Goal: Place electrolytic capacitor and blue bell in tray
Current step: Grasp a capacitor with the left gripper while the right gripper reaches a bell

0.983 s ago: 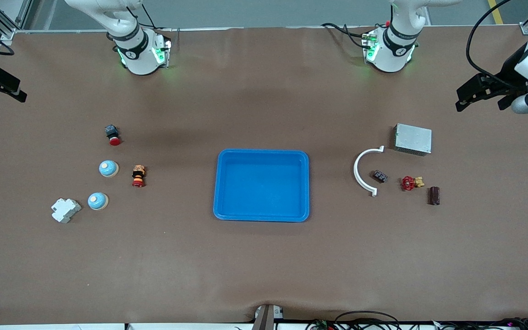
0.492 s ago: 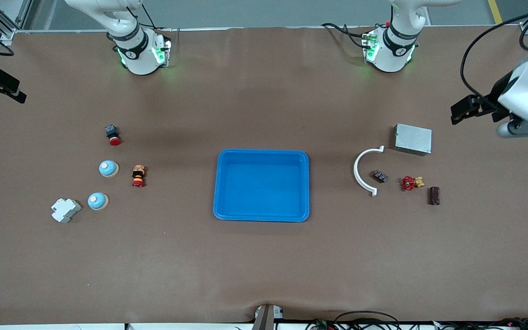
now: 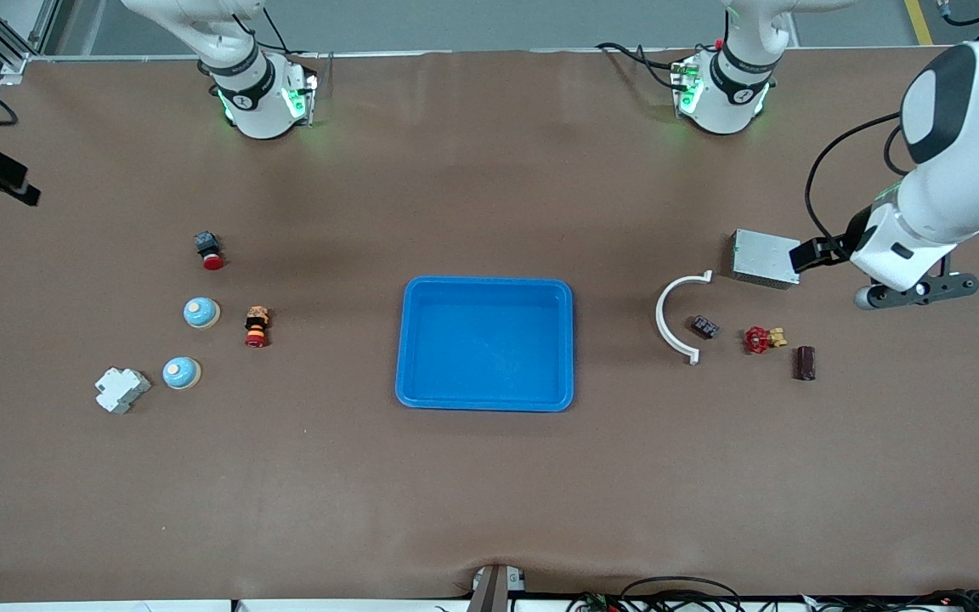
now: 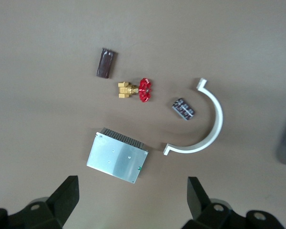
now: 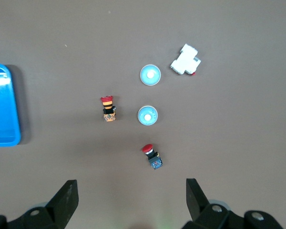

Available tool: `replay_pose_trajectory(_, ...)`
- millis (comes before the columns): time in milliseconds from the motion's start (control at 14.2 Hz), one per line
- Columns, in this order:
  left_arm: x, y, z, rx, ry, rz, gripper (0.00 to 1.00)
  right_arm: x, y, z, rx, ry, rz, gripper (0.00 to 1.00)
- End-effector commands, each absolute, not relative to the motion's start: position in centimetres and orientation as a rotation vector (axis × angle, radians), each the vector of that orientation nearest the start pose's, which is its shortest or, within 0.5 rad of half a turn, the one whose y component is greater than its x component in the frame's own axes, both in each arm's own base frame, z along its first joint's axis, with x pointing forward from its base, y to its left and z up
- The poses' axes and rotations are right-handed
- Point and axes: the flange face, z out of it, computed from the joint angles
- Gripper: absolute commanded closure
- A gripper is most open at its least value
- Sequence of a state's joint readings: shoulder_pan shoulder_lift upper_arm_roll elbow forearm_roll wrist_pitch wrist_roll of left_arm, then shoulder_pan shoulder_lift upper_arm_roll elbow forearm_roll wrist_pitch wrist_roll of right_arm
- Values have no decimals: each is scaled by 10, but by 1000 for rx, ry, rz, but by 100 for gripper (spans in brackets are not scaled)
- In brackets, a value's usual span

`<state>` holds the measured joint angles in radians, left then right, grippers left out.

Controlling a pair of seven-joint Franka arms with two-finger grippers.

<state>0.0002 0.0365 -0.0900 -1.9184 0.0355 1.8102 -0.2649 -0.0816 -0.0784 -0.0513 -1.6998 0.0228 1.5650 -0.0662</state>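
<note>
Tabletop (image 3: pixel 472 510): we see brown paper all over it.
Tray (image 3: pixel 484 399): big, blue, in the middle, nothing in it.
Left end effector (image 4: pixel 132 200): jaws wide apart, up over the silver box (image 3: pixel 764 257).
Right end effector (image 5: pixel 131 200): jaws wide apart, holding nothing.
Blue bells (image 3: pixel 200 313) (image 3: pixel 181 373): at the tray's 9 o'clock.
Capacitor (image 3: pixel 806 362): small, dark, at the tray's 3 o'clock.

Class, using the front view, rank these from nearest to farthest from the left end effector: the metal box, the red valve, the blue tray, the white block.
1. Metal box, right beside the left end effector.
2. Red valve, nearer the camera.
3. Blue tray, mid-table.
4. White block, at the right arm's end.
</note>
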Motion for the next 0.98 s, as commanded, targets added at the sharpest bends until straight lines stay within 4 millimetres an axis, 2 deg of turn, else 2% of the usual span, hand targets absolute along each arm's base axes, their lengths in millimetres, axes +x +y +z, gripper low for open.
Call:
replay_pose_trajectory(0, 528, -45, 422, -3047, -447, 186, 0, 521, -70, 540, -3099, 107, 109, 0)
replay_pose_trajectory(140, 520, -60, 390, -3010, -691, 118, 0, 518, -81, 494, -3093, 142, 81, 0)
replay_pose_trajectory(421, 522, -71, 336, -2954, -986, 52, 3, 511, -85, 416, -3106, 160, -32, 0)
replay_pose_trajectory(492, 522, -85, 323, -2936, -1032, 63, 3, 508, -86, 397, -3109, 156, -44, 0)
replay_pose_trajectory(562, 523, -89, 311, -2918, -1091, 65, 3, 507, -86, 381, -3112, 142, -53, 0)
replay_pose_trajectory(772, 521, -93, 274, -2904, -1211, 21, 4, 508, -85, 326, -3119, 135, -50, 0)
replay_pose_trajectory(913, 523, -95, 250, -2879, -1323, -2, 9, 514, -87, 300, -3125, 140, -73, 0)
